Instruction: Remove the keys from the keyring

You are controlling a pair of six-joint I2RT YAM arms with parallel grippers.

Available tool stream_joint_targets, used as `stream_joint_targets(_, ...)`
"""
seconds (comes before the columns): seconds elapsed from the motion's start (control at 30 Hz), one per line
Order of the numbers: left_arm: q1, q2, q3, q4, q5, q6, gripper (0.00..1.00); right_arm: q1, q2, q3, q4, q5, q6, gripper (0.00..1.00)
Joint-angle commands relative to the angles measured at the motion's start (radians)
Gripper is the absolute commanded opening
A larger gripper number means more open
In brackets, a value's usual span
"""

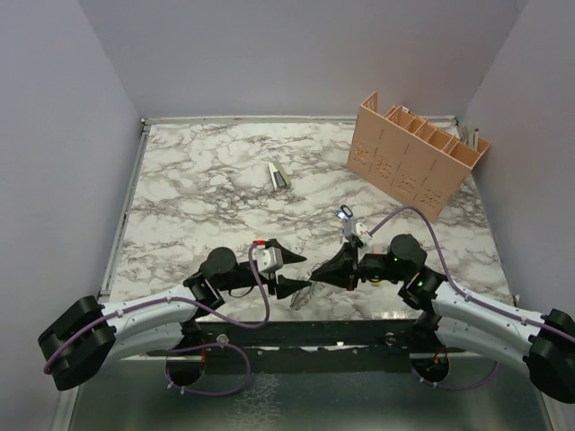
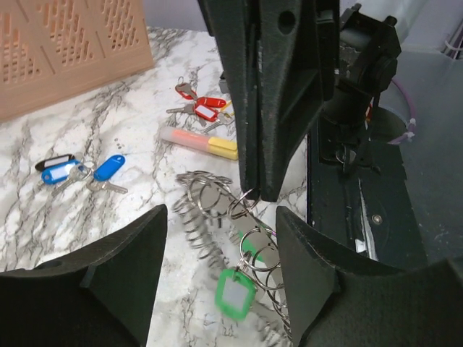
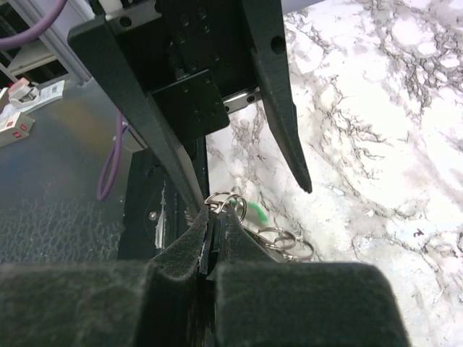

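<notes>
Left tool (image 2: 221, 213) open, black tapered fingers either side of keyring (image 2: 199, 217). Right tool (image 3: 213, 217) pinched shut on the ring's grey wire coil, near front edge of marble-patterned worktop (image 1: 207, 180). Green-tagged key (image 2: 235, 293) on ring. Blue-tagged keys (image 2: 108, 170) lie apart. Peach perforated crate (image 1: 413, 153) far right, contents unseen.
</notes>
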Motion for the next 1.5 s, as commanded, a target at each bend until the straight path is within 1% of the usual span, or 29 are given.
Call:
stream_joint_targets(0.0, -0.003, 0.001, 0.011, 0.020, 0.092, 0.109, 0.62, -0.001, 0.004, 0.076, -0.048, -0.054, -0.025, 0.01)
stream_joint_targets(0.1, -0.003, 0.012, 0.015, 0.020, 0.104, 0.138, 0.62, -0.001, 0.011, 0.097, -0.070, -0.079, -0.024, 0.01)
stream_joint_targets(0.3, -0.003, -0.001, 0.008, 0.020, 0.100, 0.156, 0.56, -0.001, 0.021, 0.116, -0.105, -0.102, -0.029, 0.01)
stream_joint_targets(0.5, -0.003, 0.015, 0.015, 0.020, 0.118, 0.143, 0.42, -0.001, 0.035, 0.114, -0.086, -0.131, -0.024, 0.01)
stream_joint_targets(0.63, -0.004, 0.040, 0.025, 0.022, 0.139, 0.132, 0.35, -0.001, 0.048, 0.114, -0.066, -0.143, -0.019, 0.01)
stream_joint_targets(0.73, -0.003, 0.053, 0.028, 0.023, 0.160, 0.127, 0.32, -0.001, 0.057, 0.116, -0.054, -0.153, -0.019, 0.01)
stream_joint_targets(0.9, -0.003, 0.067, 0.032, 0.023, 0.183, 0.121, 0.29, -0.001, 0.061, 0.119, -0.053, -0.159, -0.021, 0.01)
stream_joint_targets(1.0, -0.003, 0.077, 0.036, 0.023, 0.188, 0.117, 0.24, -0.001, 0.057, 0.117, -0.050, -0.158, -0.021, 0.01)
stream_joint_targets(1.1, -0.003, 0.080, 0.038, 0.023, 0.183, 0.115, 0.18, -0.001, 0.058, 0.116, -0.048, -0.155, -0.020, 0.01)
stream_joint_targets(1.3, -0.003, 0.061, 0.033, 0.023, 0.145, 0.095, 0.13, -0.001, 0.046, 0.098, -0.059, -0.117, -0.020, 0.01)
stream_joint_targets(1.33, -0.003, 0.059, 0.032, 0.023, 0.133, 0.090, 0.12, -0.001, 0.038, 0.093, -0.062, -0.101, -0.019, 0.02)
stream_joint_targets(1.37, -0.003, 0.057, 0.032, 0.023, 0.116, 0.083, 0.11, -0.001, 0.028, 0.086, -0.066, -0.084, -0.021, 0.05)
stream_joint_targets(1.47, -0.003, 0.049, 0.028, 0.023, 0.041, 0.050, 0.08, -0.001, -0.007, 0.067, -0.087, -0.020, -0.034, 0.20)
